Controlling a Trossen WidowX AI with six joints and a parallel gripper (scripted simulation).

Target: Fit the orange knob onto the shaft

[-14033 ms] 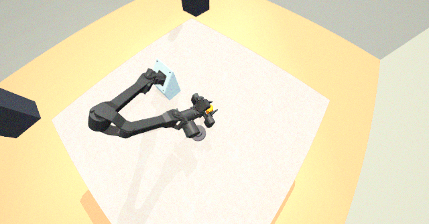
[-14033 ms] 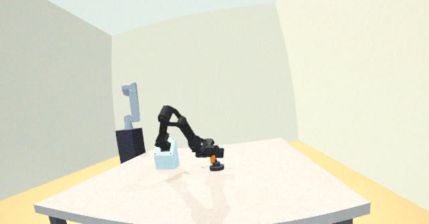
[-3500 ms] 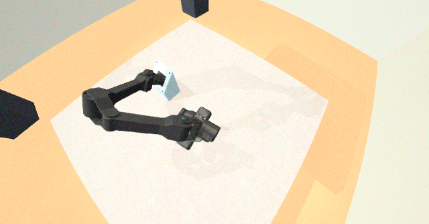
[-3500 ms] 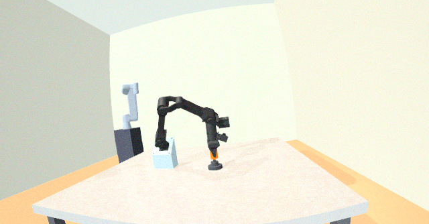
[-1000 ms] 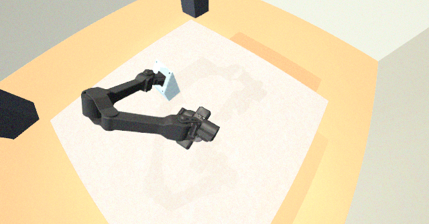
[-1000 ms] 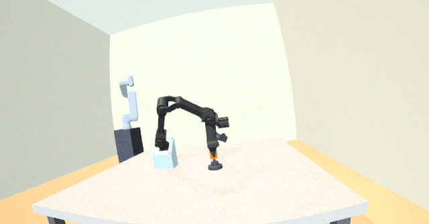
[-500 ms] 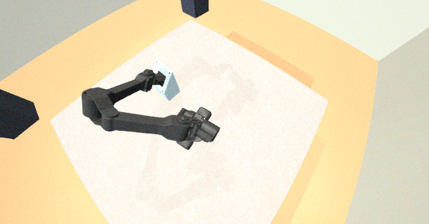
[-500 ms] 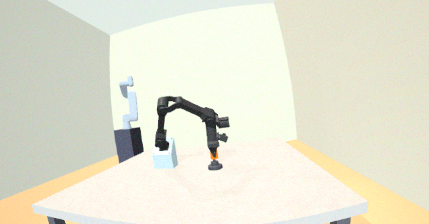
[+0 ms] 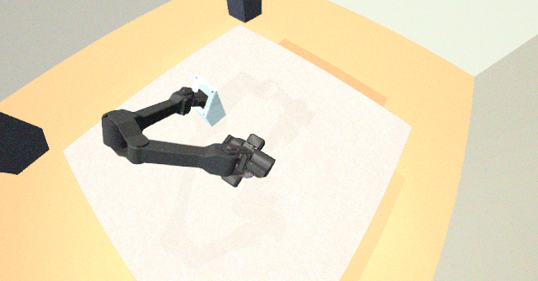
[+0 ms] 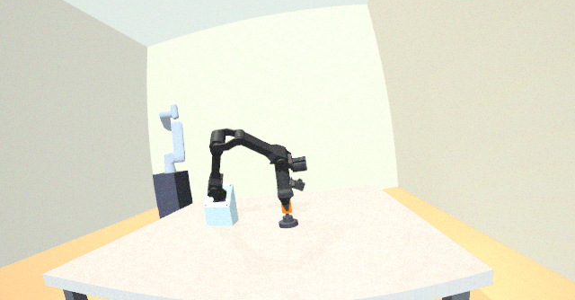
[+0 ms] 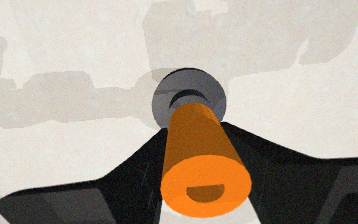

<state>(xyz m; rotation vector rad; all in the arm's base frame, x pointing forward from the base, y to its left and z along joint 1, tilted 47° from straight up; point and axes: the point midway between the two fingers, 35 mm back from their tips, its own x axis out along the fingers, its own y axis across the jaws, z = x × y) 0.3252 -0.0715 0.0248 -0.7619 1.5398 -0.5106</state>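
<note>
While the gripper [image 9: 249,173] [image 10: 286,207] [image 11: 193,130] stands partly open, its black, angular fingers clasp the knob [image 10: 284,211] [image 11: 206,204]: smooth orange, a long cylinder. Wrist view: D-shaped hole in the near face, flat edge toward 12 o'clock; round, dark grey pedestal [image 10: 288,224] [image 11: 216,90] past the knob's far end, also at 12. Exterior: knob above the pedestal, pale-blue block [image 9: 215,112] [image 10: 220,216] at 9 o'clock from it, tabletop [image 9: 319,180] [image 10: 269,255] finely speckled. Shaft hidden; engagement unclear. Top view: arm covers the knob.
</note>
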